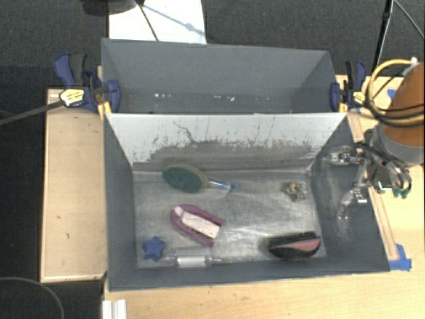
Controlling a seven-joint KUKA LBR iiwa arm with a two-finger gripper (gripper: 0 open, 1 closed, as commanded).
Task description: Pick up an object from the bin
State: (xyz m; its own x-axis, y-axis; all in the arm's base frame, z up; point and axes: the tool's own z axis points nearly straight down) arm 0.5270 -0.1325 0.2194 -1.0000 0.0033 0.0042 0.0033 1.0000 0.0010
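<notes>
My gripper (357, 190) hangs over the sloping right wall of the bin, above the floor and to the right of all the loose things. Nearest to it is a small crumpled brownish-grey lump (294, 190), lying on the floor to its left and apart from it. A flat black thing with a pink face (294, 245) lies at the front right of the floor, below and to the left of the gripper. Nothing shows in the gripper.
Further left lie a round dark-green brush with a clear blue handle (186, 179), a purple and white oblong thing (196, 223), a small blue star-like piece (154, 247) and a clear thin tube (192, 262) along the front edge. The arm with its orange cover reaches in from the right.
</notes>
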